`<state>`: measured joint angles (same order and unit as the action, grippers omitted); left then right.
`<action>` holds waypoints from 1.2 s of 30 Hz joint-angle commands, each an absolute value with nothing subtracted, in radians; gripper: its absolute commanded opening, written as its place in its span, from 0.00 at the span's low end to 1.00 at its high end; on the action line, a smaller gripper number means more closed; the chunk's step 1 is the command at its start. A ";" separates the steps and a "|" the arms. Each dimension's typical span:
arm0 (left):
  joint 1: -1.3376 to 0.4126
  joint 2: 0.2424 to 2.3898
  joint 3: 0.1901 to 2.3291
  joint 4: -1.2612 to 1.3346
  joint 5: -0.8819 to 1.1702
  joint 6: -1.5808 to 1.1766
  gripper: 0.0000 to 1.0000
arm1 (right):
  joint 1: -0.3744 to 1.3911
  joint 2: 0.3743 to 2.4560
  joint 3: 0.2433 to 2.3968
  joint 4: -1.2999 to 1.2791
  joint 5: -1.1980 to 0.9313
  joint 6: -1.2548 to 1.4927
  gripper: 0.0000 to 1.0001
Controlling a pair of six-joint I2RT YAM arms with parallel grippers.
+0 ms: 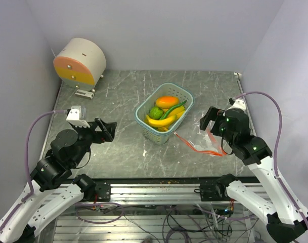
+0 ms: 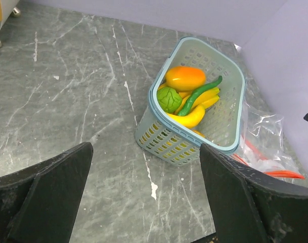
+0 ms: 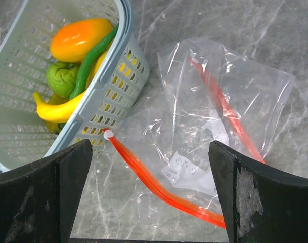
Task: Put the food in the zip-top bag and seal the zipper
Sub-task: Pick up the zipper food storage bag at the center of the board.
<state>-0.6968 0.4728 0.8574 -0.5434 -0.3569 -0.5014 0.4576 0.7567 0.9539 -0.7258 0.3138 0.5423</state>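
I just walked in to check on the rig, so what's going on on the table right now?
The job is bagging toy food, but nothing is held yet. The banana, mango, green fruit and pepper all sit in the teal basket. The clear zip-top bag lies flat on the table just right of the basket, its red-orange zipper parted. The right gripper hangs open over the bag. The left gripper, also open, points at the basket from the left.
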 commanded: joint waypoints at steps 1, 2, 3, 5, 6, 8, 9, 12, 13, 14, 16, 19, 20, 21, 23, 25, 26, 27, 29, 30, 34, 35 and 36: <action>-0.702 0.446 0.864 -0.516 -0.327 -0.479 0.98 | 0.462 0.744 0.969 -0.749 0.387 0.571 1.00; -0.703 0.442 0.862 -0.515 -0.328 -0.476 0.98 | 0.462 0.739 0.967 -0.750 0.384 0.565 1.00; -0.703 0.440 0.863 -0.518 -0.329 -0.476 0.98 | 0.462 0.738 0.965 -0.750 0.373 0.553 1.00; -0.703 0.439 0.865 -0.523 -0.325 -0.471 0.98 | 0.462 0.745 0.965 -0.762 0.366 0.547 1.00; -0.702 0.439 0.863 -0.522 -0.315 -0.465 0.98 | 0.462 0.759 0.972 -0.778 0.371 0.550 1.00; -0.703 0.440 0.859 -0.517 -0.295 -0.463 0.98 | 0.462 0.796 0.993 -0.826 0.382 0.562 1.00; -0.703 0.440 0.857 -0.515 -0.285 -0.463 0.98 | 0.462 0.817 0.995 -0.853 0.386 0.571 1.00; -0.703 0.442 0.850 -0.513 -0.267 -0.460 0.98 | 0.462 0.841 1.039 -0.916 0.409 0.617 1.00; -0.703 0.442 0.846 -0.512 -0.263 -0.456 0.98 | 0.462 0.837 1.042 -0.926 0.413 0.626 0.99; -0.703 0.443 0.847 -0.514 -0.260 -0.453 0.98 | 0.462 0.837 1.048 -0.940 0.413 0.636 0.98; -0.703 0.447 0.853 -0.519 -0.251 -0.445 0.98 | 0.461 0.860 1.074 -0.990 0.400 0.656 0.97; -0.703 0.449 0.859 -0.527 -0.243 -0.434 0.98 | 0.462 0.915 1.089 -1.070 0.336 0.683 0.95; -0.702 0.447 0.860 -0.531 -0.242 -0.434 0.98 | 0.463 0.923 1.075 -1.079 0.303 0.688 0.94; -0.703 0.442 0.858 -0.535 -0.241 -0.433 0.98 | 0.462 0.926 1.051 -1.084 0.272 0.694 0.92; -0.703 0.426 0.852 -0.544 -0.247 -0.431 0.98 | 0.463 0.913 0.995 -1.086 0.228 0.718 0.90; -0.703 0.402 0.845 -0.563 -0.267 -0.427 0.98 | 0.463 0.888 0.920 -1.075 0.179 0.744 0.86; -0.703 0.394 0.843 -0.569 -0.280 -0.425 0.98 | 0.463 0.877 0.893 -1.068 0.163 0.751 0.85; -0.703 0.385 0.841 -0.575 -0.291 -0.423 0.98 | 0.464 0.871 0.873 -1.066 0.154 0.760 0.84; -0.703 0.375 0.838 -0.579 -0.299 -0.419 0.98 | 0.466 0.861 0.852 -1.074 0.147 0.771 0.82; -0.703 0.373 0.836 -0.577 -0.298 -0.417 0.98 | 0.468 0.856 0.851 -1.081 0.148 0.775 0.82; -0.702 0.388 0.825 -0.567 -0.276 -0.414 0.98 | 0.472 0.853 0.876 -1.121 0.181 0.780 0.81; -0.703 0.394 0.821 -0.562 -0.271 -0.416 0.98 | 0.472 0.855 0.878 -1.121 0.191 0.781 0.81; -0.703 0.399 0.814 -0.556 -0.265 -0.418 0.98 | 0.472 0.856 0.876 -1.115 0.198 0.786 0.81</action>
